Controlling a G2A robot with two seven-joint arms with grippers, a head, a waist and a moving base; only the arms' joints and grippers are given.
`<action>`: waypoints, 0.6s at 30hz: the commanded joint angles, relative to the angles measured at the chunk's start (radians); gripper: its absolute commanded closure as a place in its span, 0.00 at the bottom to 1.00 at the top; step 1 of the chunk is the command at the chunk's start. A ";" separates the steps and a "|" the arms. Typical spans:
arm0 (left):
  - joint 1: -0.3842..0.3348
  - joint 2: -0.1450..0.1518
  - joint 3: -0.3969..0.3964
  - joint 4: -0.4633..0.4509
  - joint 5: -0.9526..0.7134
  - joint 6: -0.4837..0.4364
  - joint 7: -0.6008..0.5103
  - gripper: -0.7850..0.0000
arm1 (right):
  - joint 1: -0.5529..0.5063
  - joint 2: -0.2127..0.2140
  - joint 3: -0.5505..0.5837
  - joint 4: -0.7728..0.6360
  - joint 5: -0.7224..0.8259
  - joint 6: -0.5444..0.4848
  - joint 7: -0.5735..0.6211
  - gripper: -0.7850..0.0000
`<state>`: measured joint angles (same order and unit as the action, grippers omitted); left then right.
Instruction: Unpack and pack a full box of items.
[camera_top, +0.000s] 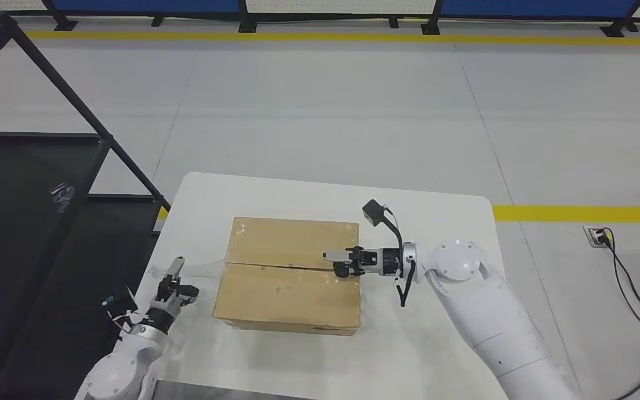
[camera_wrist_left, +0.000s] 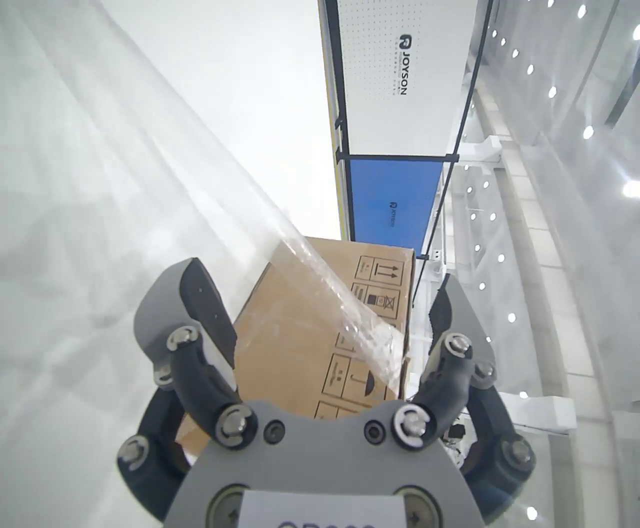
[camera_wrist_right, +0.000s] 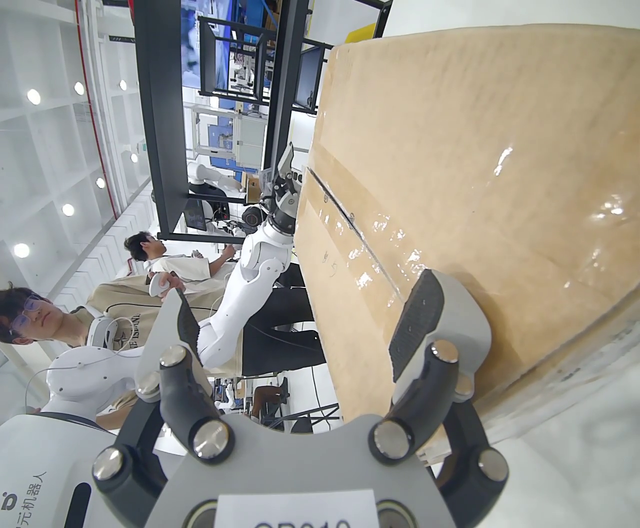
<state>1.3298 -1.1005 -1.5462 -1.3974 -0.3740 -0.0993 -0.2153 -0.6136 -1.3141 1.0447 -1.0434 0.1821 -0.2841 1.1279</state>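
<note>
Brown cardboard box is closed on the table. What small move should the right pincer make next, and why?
Probably nudge the open right pincer down so one fingertip catches the taped centre seam of the brown cardboard box: both flaps lie shut, and the pincer sits at that seam's end.

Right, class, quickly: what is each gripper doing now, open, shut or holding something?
Left gripper: open, holding nothing, beside the cardboard box.
Right gripper: open, holding nothing, at the box's top edge.
</note>
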 joint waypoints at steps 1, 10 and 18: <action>-0.038 -0.004 0.016 0.042 -0.027 0.013 -0.017 0.00 | 0.000 0.000 0.000 0.000 0.000 0.000 0.000 0.00; -0.204 -0.028 0.057 0.258 -0.170 0.035 -0.073 0.00 | 0.000 0.000 0.000 0.000 0.000 0.000 0.000 0.00; -0.261 -0.037 0.037 0.339 -0.241 -0.113 -0.146 0.00 | 0.000 0.000 0.000 0.000 0.000 0.000 0.000 0.00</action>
<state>1.0672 -1.1376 -1.5042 -1.0557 -0.6110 -0.1842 -0.3497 -0.6136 -1.3141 1.0447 -1.0434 0.1821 -0.2841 1.1279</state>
